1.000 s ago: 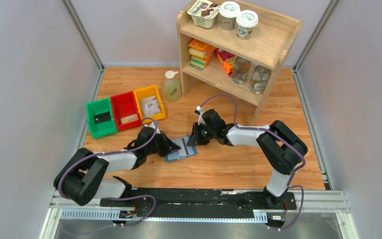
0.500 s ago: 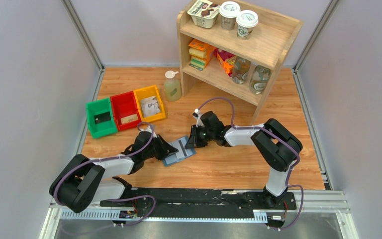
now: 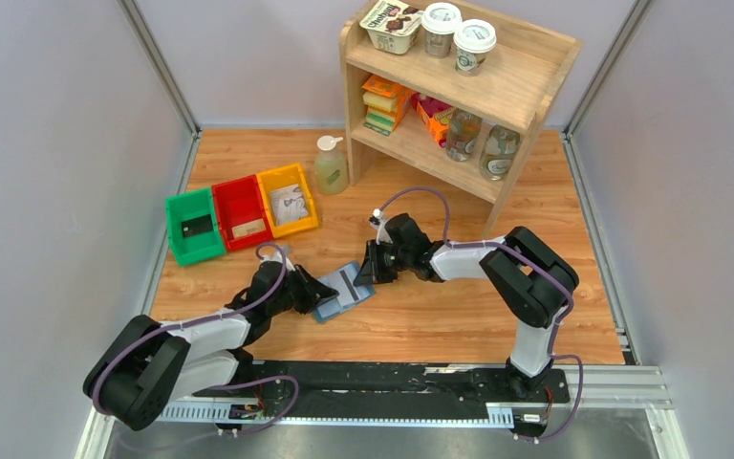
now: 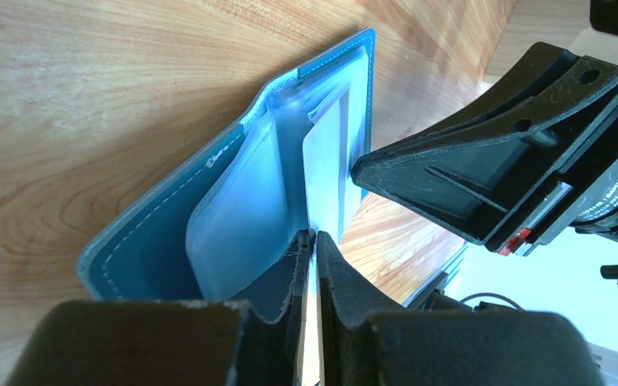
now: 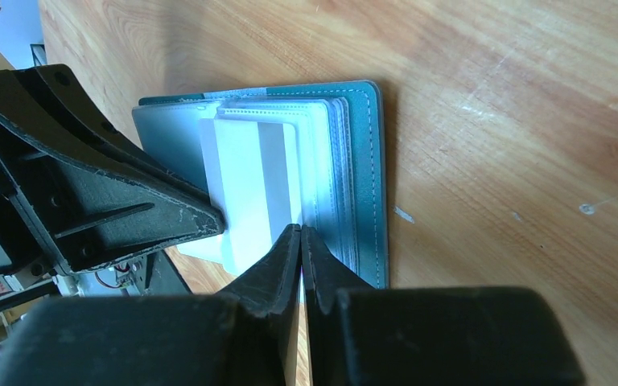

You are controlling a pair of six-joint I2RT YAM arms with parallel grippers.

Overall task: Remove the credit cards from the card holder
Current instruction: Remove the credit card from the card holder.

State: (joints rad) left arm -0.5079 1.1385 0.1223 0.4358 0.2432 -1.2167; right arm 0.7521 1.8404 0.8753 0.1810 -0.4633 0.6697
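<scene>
The blue-grey card holder lies open on the wooden table between my two grippers. It also shows in the left wrist view and the right wrist view. A white credit card with a grey stripe sticks partway out of a pale inner pocket. My left gripper is shut on that card's edge. My right gripper is shut on the holder's inner pocket pages at its far edge. Other things lie in the green, red and yellow bins.
The three bins stand in a row at the left rear. A soap bottle stands beside a wooden shelf unit that holds cups, jars and packets. Grey walls close in both sides.
My left arm has drawn back toward the near left with its gripper still shut. The holder has slid slightly left with it. My right gripper has followed a little.
</scene>
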